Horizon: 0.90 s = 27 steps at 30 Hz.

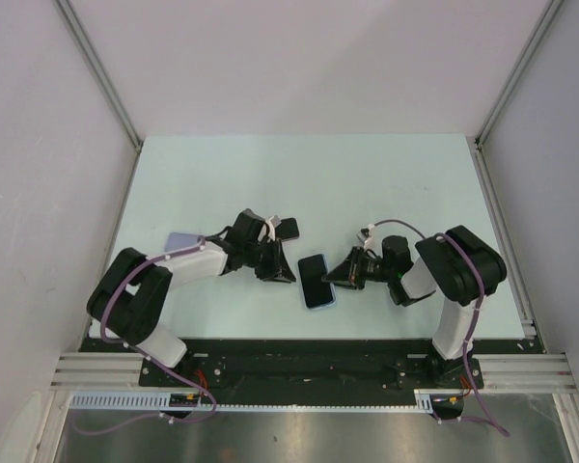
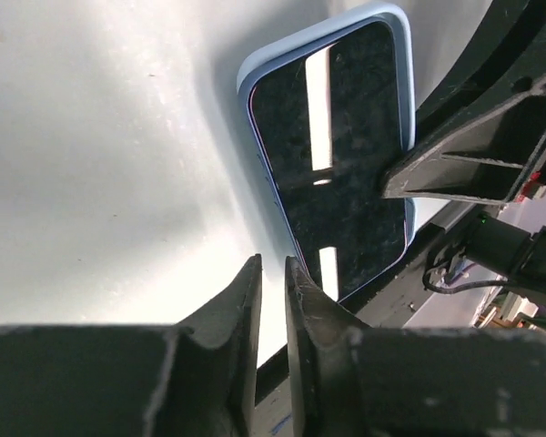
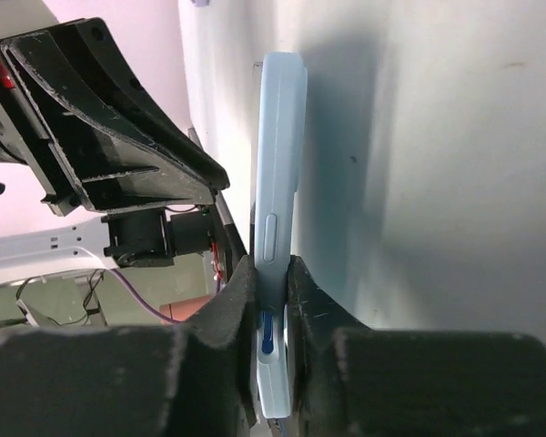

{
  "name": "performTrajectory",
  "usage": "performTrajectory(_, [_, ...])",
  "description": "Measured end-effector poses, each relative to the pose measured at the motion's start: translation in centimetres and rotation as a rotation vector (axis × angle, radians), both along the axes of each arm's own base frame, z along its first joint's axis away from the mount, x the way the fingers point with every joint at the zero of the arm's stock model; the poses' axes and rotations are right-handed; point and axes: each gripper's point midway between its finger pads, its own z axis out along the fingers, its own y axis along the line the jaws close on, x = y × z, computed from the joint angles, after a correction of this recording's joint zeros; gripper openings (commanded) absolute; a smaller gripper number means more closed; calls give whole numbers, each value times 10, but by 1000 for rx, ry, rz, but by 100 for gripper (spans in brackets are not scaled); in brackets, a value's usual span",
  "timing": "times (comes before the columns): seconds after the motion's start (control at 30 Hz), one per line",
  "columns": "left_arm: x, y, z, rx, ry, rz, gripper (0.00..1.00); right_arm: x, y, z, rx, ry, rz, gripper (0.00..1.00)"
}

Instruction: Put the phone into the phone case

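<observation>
Pale-blue phone case (image 3: 282, 137) lies mid-table between the arms, the dark phone (image 2: 337, 155) sitting inside it. The right gripper (image 3: 271, 273) pinches its edge. The left gripper (image 2: 273, 269) hangs beside, fingers nearly together, empty. Seating looks nearly finished; next, press the corners home.

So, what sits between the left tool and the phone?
Only a bare strip of table separates the left tool from the phone, clearest in the top view.

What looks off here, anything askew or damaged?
Nothing stands out. The phone sits inside the blue case, rim even where visible, screen uncracked. The right gripper pinches the case edge; the left gripper is all but shut, holding nothing.
</observation>
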Motion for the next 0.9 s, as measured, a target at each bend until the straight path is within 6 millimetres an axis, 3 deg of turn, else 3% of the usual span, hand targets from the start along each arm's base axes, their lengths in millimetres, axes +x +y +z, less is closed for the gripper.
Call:
performTrajectory(0.03, [0, 1, -3, 10, 3, 2, 9, 0, 0, -3, -5, 7, -4, 24])
performTrajectory(0.17, [1, 8, -18, 65, 24, 24, 3, -1, 0, -14, -24, 32, -13, 37])
performTrajectory(0.27, [1, 13, -26, 98, 30, 33, 1, -1, 1, -15, -29, 33, -16, 40])
performTrajectory(0.5, [3, 13, -36, 136, 37, 31, 0, 0, 1, -16, -34, 25, -20, 40])
performTrajectory(0.9, [6, -15, -34, 139, 14, -29, 0, -1, 2, -17, -39, 15, -15, 38])
